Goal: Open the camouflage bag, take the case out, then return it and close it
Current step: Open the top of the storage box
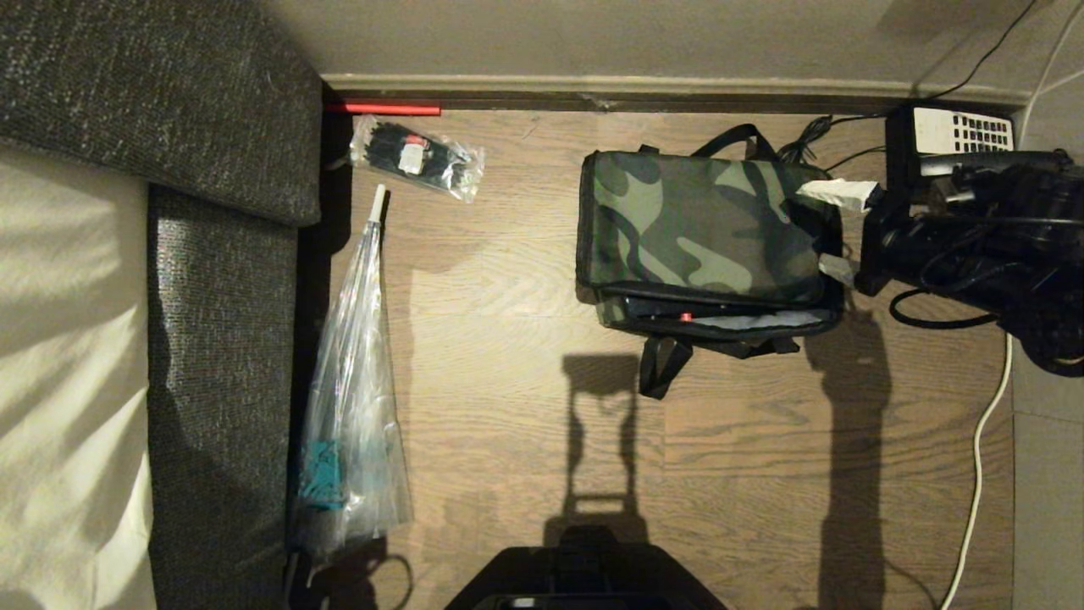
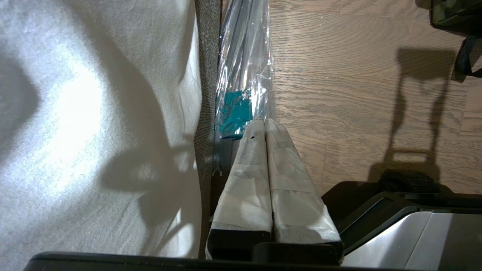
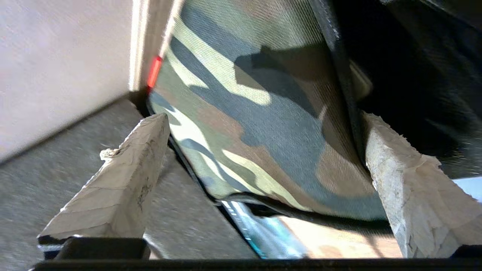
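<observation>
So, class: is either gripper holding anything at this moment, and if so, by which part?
Nothing is held. The right gripper is open at the right end of the camouflage bag, fingers spread. The left gripper is shut on nothing, parked beside the sofa.

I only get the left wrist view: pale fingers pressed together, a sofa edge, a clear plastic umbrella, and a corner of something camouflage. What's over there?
Observer: That is the camouflage bag, sitting on the wooden floor near the wall.
Operator: Is anything touching it?
Observer: The right hand is at its right end, fingers spread wide on either side of that end. I cannot tell if they touch it.
Operator: Is the bag open?
Observer: The lid lies on top, but a gap shows along the front edge, with pale lining inside.
</observation>
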`<state>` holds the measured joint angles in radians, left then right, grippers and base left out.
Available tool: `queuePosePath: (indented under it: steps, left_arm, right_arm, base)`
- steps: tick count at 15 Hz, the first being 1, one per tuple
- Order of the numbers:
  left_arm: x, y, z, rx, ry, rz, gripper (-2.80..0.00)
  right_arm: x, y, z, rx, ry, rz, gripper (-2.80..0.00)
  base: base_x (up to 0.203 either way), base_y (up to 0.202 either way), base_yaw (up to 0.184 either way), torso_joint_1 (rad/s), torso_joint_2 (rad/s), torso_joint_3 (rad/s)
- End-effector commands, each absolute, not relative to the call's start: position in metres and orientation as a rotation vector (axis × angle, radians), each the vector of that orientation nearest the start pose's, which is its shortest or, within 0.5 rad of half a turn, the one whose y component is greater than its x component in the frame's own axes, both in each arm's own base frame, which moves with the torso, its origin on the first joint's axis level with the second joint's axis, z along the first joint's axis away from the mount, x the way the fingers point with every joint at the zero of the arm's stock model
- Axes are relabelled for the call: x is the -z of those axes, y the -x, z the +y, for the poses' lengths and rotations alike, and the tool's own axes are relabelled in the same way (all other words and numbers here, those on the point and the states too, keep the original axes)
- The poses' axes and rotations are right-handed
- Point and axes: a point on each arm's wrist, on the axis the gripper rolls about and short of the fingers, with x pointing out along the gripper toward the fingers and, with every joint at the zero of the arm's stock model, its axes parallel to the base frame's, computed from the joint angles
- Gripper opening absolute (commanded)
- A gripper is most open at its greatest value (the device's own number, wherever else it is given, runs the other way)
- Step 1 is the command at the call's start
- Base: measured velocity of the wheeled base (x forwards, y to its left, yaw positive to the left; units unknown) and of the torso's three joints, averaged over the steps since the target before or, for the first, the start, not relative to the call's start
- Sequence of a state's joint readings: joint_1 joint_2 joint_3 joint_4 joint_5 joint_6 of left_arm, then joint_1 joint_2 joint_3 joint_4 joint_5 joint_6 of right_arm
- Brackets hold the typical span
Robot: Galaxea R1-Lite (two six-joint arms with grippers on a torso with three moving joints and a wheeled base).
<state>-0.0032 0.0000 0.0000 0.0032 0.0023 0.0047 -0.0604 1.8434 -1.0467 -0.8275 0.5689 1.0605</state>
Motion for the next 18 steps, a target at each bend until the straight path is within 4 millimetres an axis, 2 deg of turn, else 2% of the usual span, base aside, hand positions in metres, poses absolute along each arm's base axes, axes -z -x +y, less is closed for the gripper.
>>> queuePosePath:
  steps: [1,6,8,18]
  left_arm:
    - [-0.075,0.023,0.000,0.000,-0.005,0.005,-2.80]
    - [-0.075,0.023,0.000,0.000,-0.005,0.005,-2.80]
    - [-0.075,0.023,0.000,0.000,-0.005,0.005,-2.80]
    - [-0.075,0.023,0.000,0.000,-0.005,0.005,-2.80]
  right_arm:
    - [-0.227,-0.358,-0.009,-0.485,-1.036,0.235,0.00]
    - [-0.228,-0.360,0.001,-0.447,-1.084,0.281,0.00]
    - [-0.234,-0.363,0.007,-0.439,-1.148,0.291,0.00]
    - [-0.271,-0.365,0.008,-0.435,-1.227,0.281,0.00]
  base:
    - [0.000,0.000,0.000,0.000,0.00,0.000]
    - [0.000,0.000,0.000,0.000,0.00,0.000]
    - [0.000,0.000,0.000,0.000,0.00,0.000]
    - [0.000,0.000,0.000,0.000,0.00,0.000]
